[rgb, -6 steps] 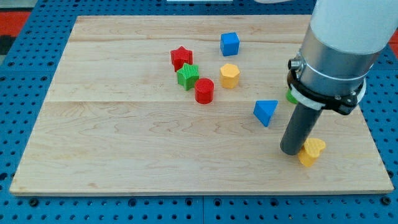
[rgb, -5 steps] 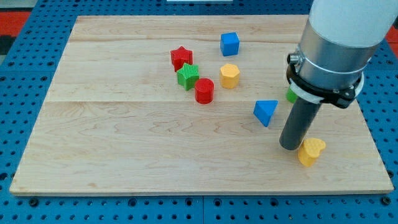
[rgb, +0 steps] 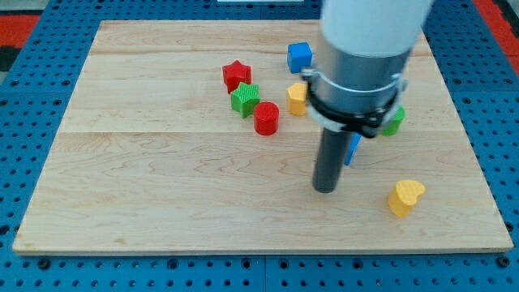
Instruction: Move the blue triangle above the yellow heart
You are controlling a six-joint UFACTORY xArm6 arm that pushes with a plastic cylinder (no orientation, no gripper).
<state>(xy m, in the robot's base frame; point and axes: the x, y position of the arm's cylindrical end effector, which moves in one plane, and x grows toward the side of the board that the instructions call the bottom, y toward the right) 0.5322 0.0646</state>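
Observation:
My tip (rgb: 325,190) rests on the board, just below and left of the blue triangle (rgb: 353,148), which is mostly hidden behind the rod; only a sliver shows at its right side. The yellow heart (rgb: 405,197) lies at the lower right, well to the right of my tip and below-right of the triangle. I cannot tell whether the rod touches the triangle.
A red star (rgb: 236,75), a green block (rgb: 244,99) and a red cylinder (rgb: 266,118) cluster at the upper middle. A blue cube (rgb: 299,57) and a yellow block (rgb: 296,98) lie near the arm. A green block (rgb: 394,121) peeks out at the arm's right.
The arm has swung left: my tip moved from beside the yellow heart to the left side of the blue triangle. The arm now covers most of the triangle. The blocks have not visibly moved.

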